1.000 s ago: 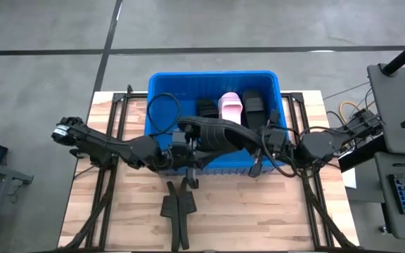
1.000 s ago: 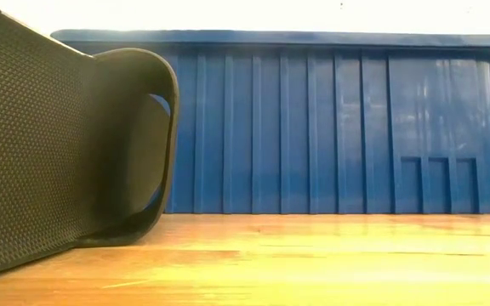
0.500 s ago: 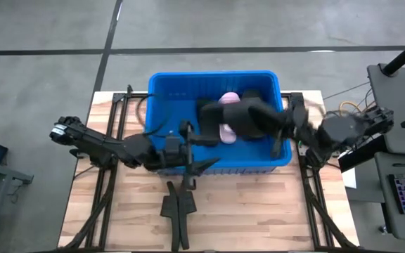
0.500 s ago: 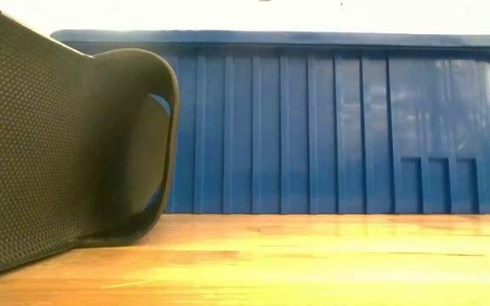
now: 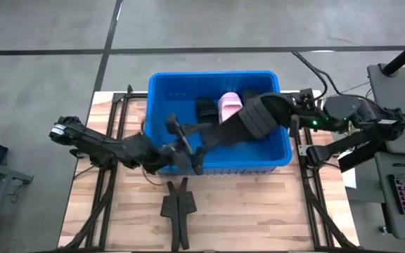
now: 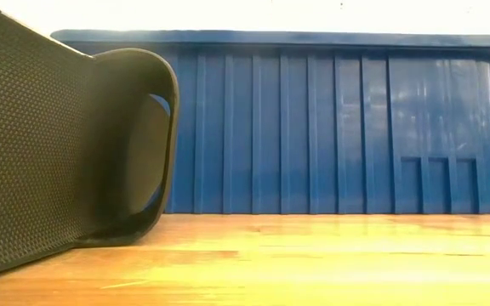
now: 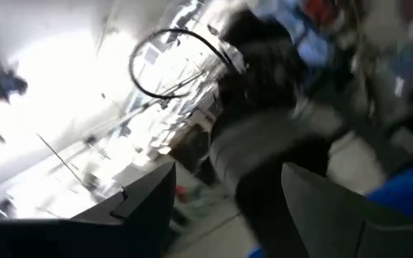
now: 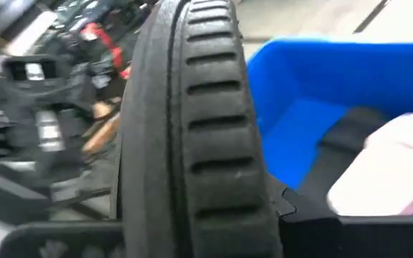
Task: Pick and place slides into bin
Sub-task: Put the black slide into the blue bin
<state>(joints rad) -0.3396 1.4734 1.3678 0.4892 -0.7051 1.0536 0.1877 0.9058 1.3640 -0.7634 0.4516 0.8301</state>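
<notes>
Two dark jointed arms (looped black cables), two-fingered claws.

We see a matte black slide sandal (image 5: 248, 123) gripped by the right gripper (image 5: 292, 116) above the ribbed blue plastic bin (image 5: 162, 98) holding pink (image 5: 230, 107) and black slides (image 5: 207, 109).

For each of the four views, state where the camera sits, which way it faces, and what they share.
High: overhead, straight down on the bin, left gripper, right gripper.
Low: table height, level at the bin wall; a black slide stands close, no arm shows.
Left wrist: past its open fingers, blurred.
Right wrist: along the held black slide toward the bin.
Shared: the blue bin.
</notes>
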